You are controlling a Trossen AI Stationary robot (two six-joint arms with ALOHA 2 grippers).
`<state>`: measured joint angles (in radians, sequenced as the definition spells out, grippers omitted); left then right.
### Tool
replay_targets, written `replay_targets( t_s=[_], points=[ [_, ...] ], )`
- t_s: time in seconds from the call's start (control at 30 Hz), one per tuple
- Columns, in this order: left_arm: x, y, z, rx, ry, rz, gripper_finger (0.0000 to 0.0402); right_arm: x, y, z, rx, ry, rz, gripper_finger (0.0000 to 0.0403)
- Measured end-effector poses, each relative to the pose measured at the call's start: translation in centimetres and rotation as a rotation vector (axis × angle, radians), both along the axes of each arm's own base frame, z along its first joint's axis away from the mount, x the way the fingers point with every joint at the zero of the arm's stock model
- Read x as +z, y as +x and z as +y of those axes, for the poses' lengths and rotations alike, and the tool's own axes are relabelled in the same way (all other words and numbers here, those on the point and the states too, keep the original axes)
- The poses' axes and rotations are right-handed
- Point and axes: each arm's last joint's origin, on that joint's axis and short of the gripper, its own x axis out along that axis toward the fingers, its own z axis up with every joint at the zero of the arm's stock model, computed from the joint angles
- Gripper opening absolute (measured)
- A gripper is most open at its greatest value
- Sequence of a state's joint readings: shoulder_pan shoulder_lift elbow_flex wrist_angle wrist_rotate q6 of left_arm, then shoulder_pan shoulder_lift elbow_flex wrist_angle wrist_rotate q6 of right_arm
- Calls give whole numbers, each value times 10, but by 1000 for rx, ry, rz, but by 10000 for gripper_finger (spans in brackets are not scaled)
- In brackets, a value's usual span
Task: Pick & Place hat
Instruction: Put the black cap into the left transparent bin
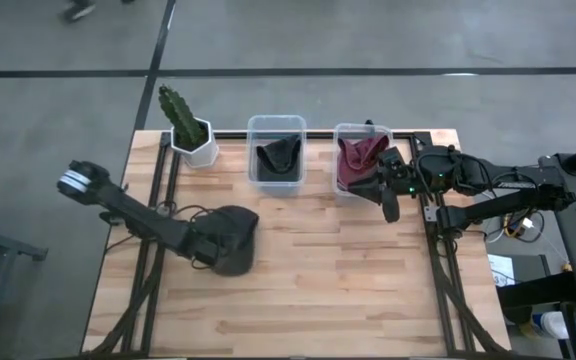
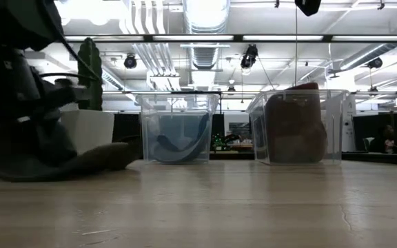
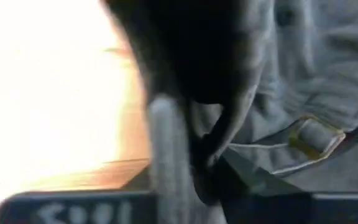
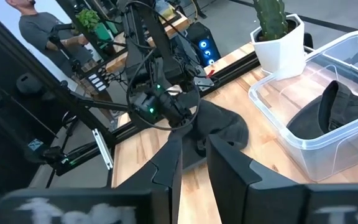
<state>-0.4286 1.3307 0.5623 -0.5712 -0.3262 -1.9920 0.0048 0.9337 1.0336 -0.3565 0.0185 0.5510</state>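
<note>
A dark grey hat [image 1: 236, 240] lies flat on the wooden table, left of centre; it also shows in the low view [image 2: 81, 162] and the right wrist view [image 4: 225, 134]. My left gripper [image 1: 211, 247] is down at the hat's left side and shut on its cloth. The left wrist view shows the hat [image 3: 303, 74] close up, with its strap buckle [image 3: 309, 134]. My right gripper [image 1: 389, 197] hovers beside the right bin, fingers slightly apart [image 4: 193, 171], holding nothing. My left gripper holds the hat at its left edge, slanting down from the table's left. A fold of grey cloth [image 3: 213, 146] is bunched between the fingers; one layer or several, I cannot tell. The hat rests on the table, not lifted.
Two clear bins stand at the far edge: the middle one [image 1: 276, 172] holds a black hat [image 1: 278, 155], the right one [image 1: 340, 135] a maroon hat [image 1: 360, 158]. A cactus in a white pot [image 1: 190, 135] stands far left. Bare wood fills the near half.
</note>
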Motion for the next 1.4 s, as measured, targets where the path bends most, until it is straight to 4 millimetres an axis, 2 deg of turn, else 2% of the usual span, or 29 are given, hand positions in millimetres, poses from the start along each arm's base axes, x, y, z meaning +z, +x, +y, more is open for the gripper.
replay_targets(
  t_s=[0.17, 0.4, 0.57, 0.73, 0.97, 1.03, 1.17, 1.4],
  points=[
    [18, 13, -1, 6, 97, -147, 11, 0, 0, 0, -1, 1, 0, 70],
    [62, 22, 0, 24, 258, -370, 5, 0, 0, 0, -3, 10, 2, 77],
    [109, 24, 3, 13, 367, -516, 4, 0, 0, 0, -4, 13, 2, 71],
    [163, 24, 7, 0, 554, -631, 3, 0, 0, 0, -4, 13, 2, 65],
    [221, 32, 31, -29, 819, -588, 2, 0, 0, 0, -2, 6, 1, 67],
    [229, 38, 44, -47, 864, -563, 2, 0, 0, 0, 2, -9, 0, 70],
    [232, 53, 77, -89, 874, -563, 2, 1, -1, 0, 13, -54, -4, 76],
    [211, 77, 144, -134, 781, -530, 2, 5, -6, 0, 22, -95, -26, 71]
  ],
)
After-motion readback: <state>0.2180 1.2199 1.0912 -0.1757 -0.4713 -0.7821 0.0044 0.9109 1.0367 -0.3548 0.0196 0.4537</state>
